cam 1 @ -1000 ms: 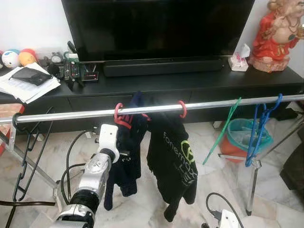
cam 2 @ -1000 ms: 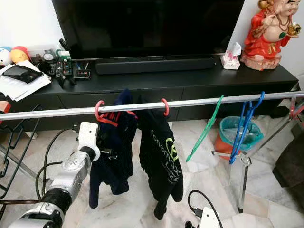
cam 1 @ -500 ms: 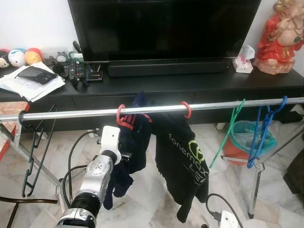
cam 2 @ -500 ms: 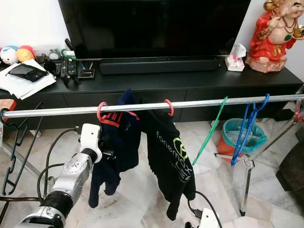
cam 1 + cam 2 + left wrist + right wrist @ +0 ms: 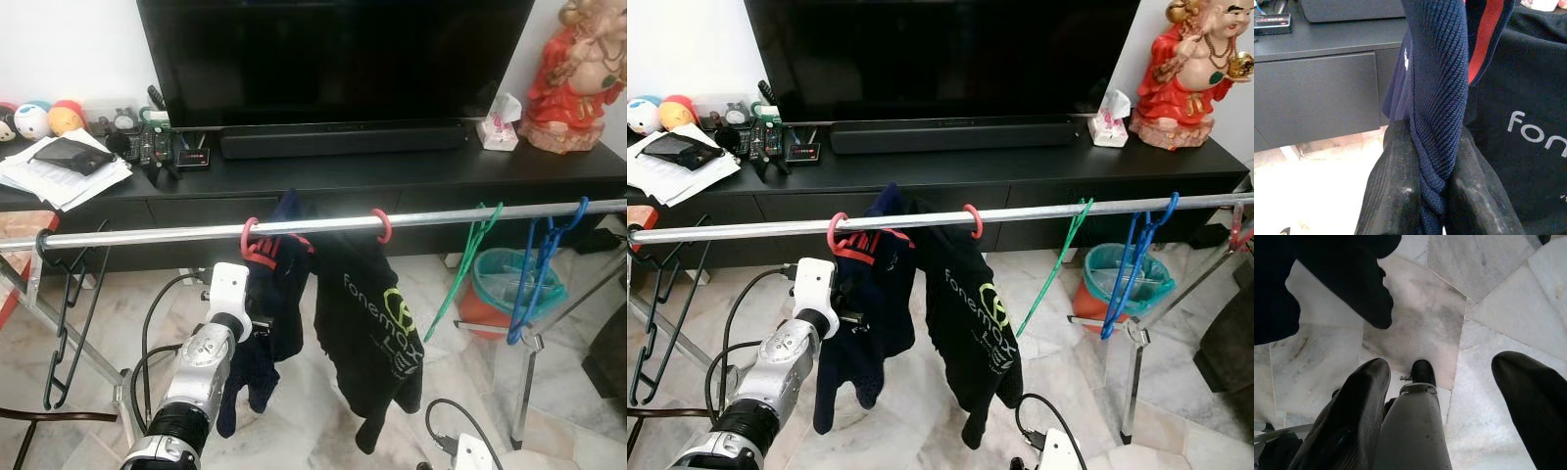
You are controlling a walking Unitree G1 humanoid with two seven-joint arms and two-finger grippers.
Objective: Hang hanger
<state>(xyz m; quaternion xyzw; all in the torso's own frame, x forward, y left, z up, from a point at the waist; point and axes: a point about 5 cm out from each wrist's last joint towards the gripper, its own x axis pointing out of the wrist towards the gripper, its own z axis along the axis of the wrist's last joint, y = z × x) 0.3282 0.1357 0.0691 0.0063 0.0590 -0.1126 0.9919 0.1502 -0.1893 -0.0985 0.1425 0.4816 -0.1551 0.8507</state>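
Two red hanger hooks (image 5: 246,235) (image 5: 382,225) sit on the silver rail (image 5: 147,236). A navy garment with red trim (image 5: 282,284) hangs from the left hook, a black printed shirt (image 5: 372,323) from the right one. My left gripper (image 5: 1432,196) is shut on a twisted fold of the navy garment, just below the rail; its fingers (image 5: 1396,181) press the knit from both sides. My right gripper (image 5: 1449,396) hangs open low over the marble floor, with nothing between its fingers.
A green hanger (image 5: 462,262) and blue hangers (image 5: 544,264) hang further right on the rail, black hangers (image 5: 69,313) at its left end. Behind stand a black TV console (image 5: 392,176) and a statue (image 5: 578,73). A bucket (image 5: 500,284) stands on the floor, and cables hang from my arms.
The camera shifted slightly. The black shirt swung a little on the rail, and the navy garment's lower part shifted. My left gripper keeps its hold on the navy fold.
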